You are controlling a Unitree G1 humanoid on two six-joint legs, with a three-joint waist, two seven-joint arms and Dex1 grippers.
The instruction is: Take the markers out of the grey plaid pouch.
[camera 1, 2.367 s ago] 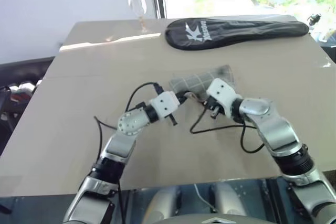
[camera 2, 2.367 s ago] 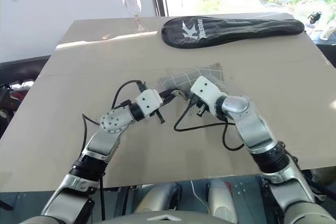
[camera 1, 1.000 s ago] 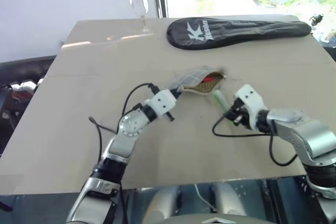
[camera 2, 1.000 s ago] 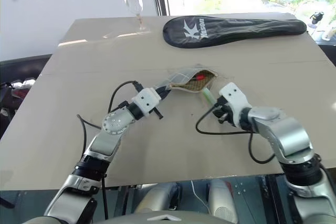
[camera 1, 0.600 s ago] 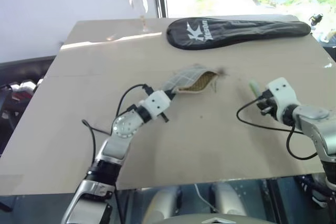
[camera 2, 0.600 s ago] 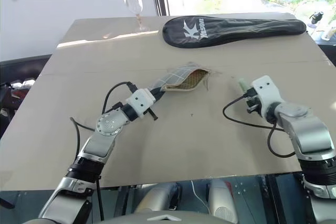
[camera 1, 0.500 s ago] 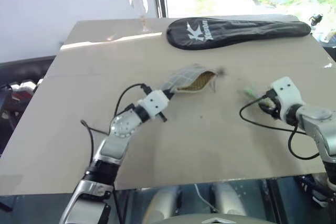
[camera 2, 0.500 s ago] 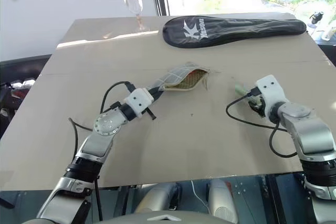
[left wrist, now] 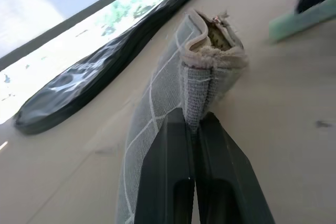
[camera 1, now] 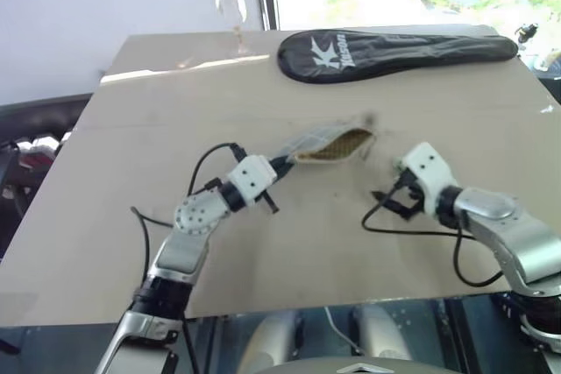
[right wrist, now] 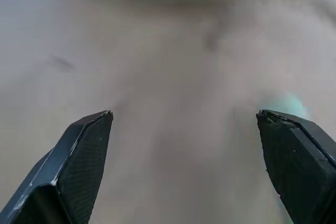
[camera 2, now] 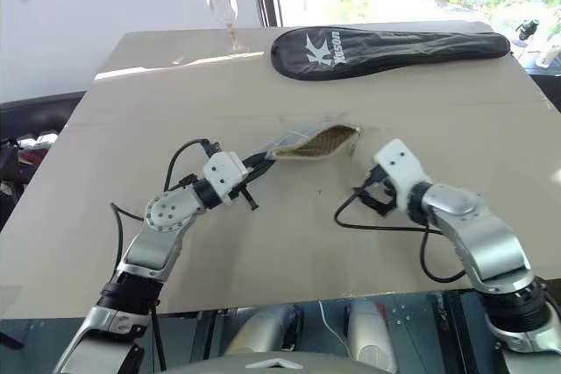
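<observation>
The grey plaid pouch (camera 1: 326,142) lies near the middle of the table (camera 1: 131,216), a flat soft fabric case with pale grid lines on grey-green cloth. Its mouth gapes towards the robot's right and shows a tan woven lining with a fine mesh-like texture. In the left wrist view the fabric stands up off the table in a folded ridge, with a frayed pale seam along the open edge.

The left gripper (left wrist: 192,124) has its two smooth black fingers pressed together on the near end of the pouch, pinching the cloth between them. In the head views the same gripper (camera 2: 254,166) sits at the pouch's left end, level with the tabletop.

The right gripper (right wrist: 184,129) has its jaws wide apart with nothing between them. Its fingers (right wrist: 79,161) are flat black pads with a fine cross-hatched grip surface and bevelled edges. It hangs just over the table beside the pouch's open mouth, apart from it.

A pale mint-green marker (left wrist: 304,17), a slim matte stick, shows against the right gripper's black finger in the left wrist view. A blurred pale green patch in the right wrist view may be the same item; this cannot be confirmed.

The table is a smooth, matt beige surface. At its far side lies a long black racket cover (camera 1: 394,50) with white lettering, and a clear wine glass (camera 1: 231,10) stands upright near the far left corner.
</observation>
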